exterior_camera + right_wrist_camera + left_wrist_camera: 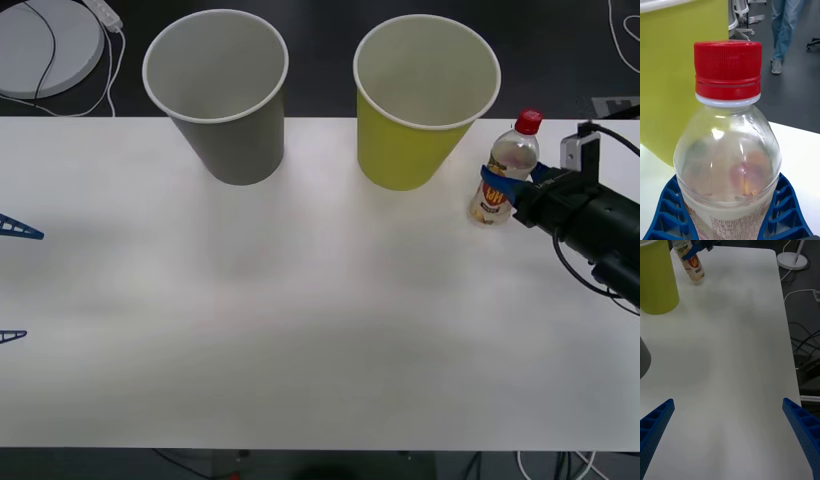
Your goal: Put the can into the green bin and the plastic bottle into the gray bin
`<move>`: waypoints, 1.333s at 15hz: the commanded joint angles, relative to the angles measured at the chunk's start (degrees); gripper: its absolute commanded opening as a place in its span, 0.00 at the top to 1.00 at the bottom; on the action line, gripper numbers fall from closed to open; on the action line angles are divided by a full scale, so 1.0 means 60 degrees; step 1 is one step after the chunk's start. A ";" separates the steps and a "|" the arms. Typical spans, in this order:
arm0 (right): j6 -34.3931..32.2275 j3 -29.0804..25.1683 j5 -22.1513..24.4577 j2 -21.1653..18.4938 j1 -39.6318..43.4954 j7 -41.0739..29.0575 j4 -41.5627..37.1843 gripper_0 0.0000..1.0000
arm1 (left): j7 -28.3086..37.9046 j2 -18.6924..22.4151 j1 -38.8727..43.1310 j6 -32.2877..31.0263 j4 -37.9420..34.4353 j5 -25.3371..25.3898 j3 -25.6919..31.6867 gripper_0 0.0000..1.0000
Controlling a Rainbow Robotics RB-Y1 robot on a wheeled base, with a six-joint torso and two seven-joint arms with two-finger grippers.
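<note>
Two blue fingers (786, 210) of my right hand (500, 186) are clasping the plastic bottle (503, 170). I am holding it upright beside the green bin (420, 110).

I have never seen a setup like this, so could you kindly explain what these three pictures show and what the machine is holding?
This is a two-armed robot at a white table. One picture looks down from above its arms; the other two come from cameras on its wrists. On the table stand a gray bin, a green bin and a plastic bottle with a red cap. The right gripper has its blue fingers around the bottle, which stands upright on the table beside the green bin. The left gripper waits open at the table's left edge.
</note>
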 commanded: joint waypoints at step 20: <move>-0.0692 -0.2101 0.0469 -0.1681 0.3157 -0.3665 -0.4623 1.00 | 0.0000 0.0000 0.0000 0.0000 0.0000 0.0000 0.0000 0.00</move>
